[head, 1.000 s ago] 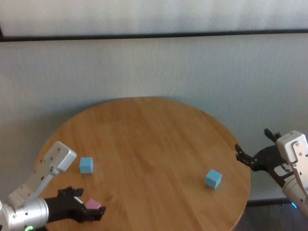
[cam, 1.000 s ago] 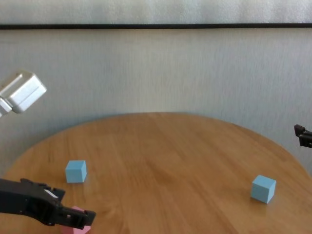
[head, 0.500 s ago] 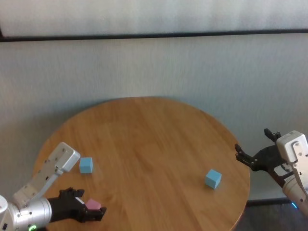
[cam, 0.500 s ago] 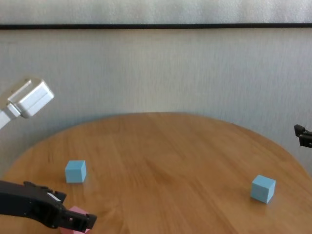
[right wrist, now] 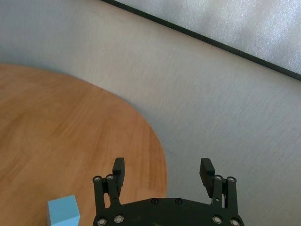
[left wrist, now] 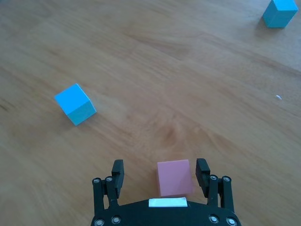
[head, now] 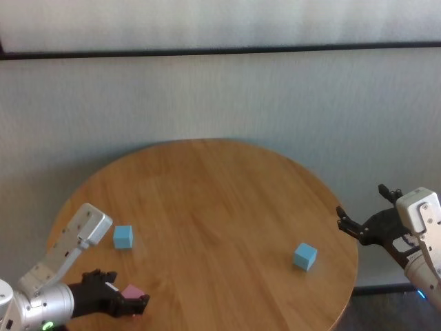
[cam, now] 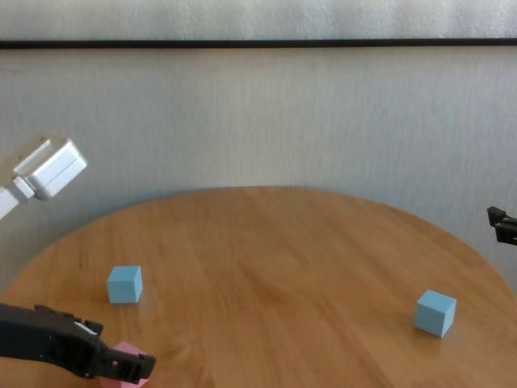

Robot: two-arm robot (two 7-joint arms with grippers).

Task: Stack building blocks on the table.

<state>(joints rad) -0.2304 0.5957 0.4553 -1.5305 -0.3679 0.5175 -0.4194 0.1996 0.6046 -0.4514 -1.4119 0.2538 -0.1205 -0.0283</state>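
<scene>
At the table's (head: 227,200) near-left edge, the left gripper (left wrist: 161,175) sits low with its fingers spread, the pink block (left wrist: 174,177) resting on the wood between them, close to one finger with a gap at the other. Just beyond it lies a light blue block (head: 123,236), also close to the left rim. Broad bare wood separates it from the second light blue block (head: 305,256), near the right rim, where the right gripper (head: 359,229) hangs released, off the table's edge.
</scene>
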